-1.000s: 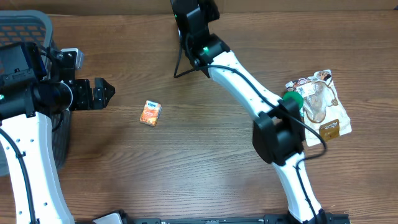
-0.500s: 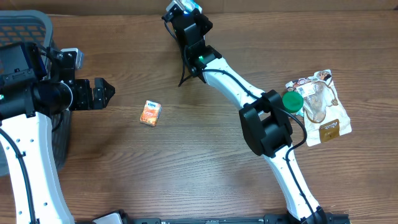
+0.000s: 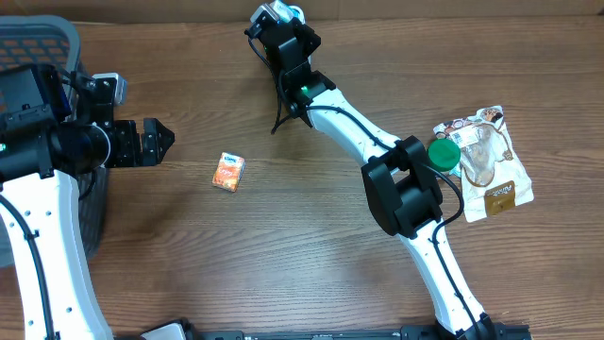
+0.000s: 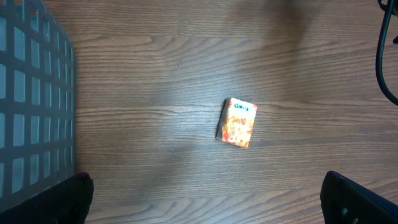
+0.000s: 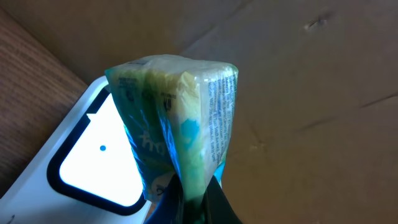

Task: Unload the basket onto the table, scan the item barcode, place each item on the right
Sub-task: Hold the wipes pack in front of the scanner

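My right gripper [image 5: 194, 194] is shut on the bottom of a soft packet [image 5: 177, 106] in green and blue wrap with small print down one side. The packet stands upright in front of a white scanner [image 5: 81, 134] with a lit window, partly covering it. In the overhead view the right gripper [image 3: 276, 26] is at the table's far edge, against brown cardboard. My left gripper [image 3: 157, 142] hangs open at the left, above bare wood, with nothing between its fingers [image 4: 65, 198]. A small orange box [image 3: 227, 172] lies flat to its right, also seen in the left wrist view [image 4: 238, 122].
A grey mesh basket [image 3: 38, 42] stands at the far left, its wall [image 4: 31, 93] close to my left gripper. A snack bag [image 3: 491, 165] and a green lid [image 3: 444, 153] lie at the right. A black cable [image 3: 279, 99] hangs from the right arm.
The right arm has come down at the far edge, lowering the packet in front of the scanner; it has barely moved in the last half second. The left arm is still.
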Robot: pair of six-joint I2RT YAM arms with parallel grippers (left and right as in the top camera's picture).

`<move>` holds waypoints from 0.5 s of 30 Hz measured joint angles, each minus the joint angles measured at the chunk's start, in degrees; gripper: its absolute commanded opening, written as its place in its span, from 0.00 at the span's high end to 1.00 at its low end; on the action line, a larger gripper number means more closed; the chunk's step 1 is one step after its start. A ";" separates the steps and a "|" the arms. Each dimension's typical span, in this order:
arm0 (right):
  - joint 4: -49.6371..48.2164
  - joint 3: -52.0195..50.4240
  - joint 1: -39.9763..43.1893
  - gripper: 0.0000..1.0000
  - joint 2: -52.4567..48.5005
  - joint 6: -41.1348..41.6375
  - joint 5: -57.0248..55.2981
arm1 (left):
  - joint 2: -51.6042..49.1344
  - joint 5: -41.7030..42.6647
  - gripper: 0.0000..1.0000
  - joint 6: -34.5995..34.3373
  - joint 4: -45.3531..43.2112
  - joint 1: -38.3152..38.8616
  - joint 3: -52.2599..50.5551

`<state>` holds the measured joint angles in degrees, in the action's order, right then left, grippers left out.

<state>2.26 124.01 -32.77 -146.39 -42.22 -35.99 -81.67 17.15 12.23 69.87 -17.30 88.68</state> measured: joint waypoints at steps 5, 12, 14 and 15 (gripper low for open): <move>4.33 0.00 -0.42 0.96 0.02 2.71 0.50 | 0.00 0.00 0.00 0.00 0.00 0.00 0.00; 26.23 -0.92 -1.07 0.96 5.57 16.65 15.56 | 0.00 0.00 0.00 0.00 -0.02 0.00 0.00; 32.33 -1.05 -1.11 0.96 10.34 22.32 22.08 | 0.00 0.00 0.01 0.00 -0.02 0.00 0.00; 34.62 -1.07 -1.11 0.96 12.50 24.79 24.33 | 0.00 0.00 0.00 0.00 0.04 0.00 0.00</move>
<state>36.88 122.93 -33.89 -133.88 -17.43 -11.66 -81.67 17.15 12.23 69.91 -17.30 88.68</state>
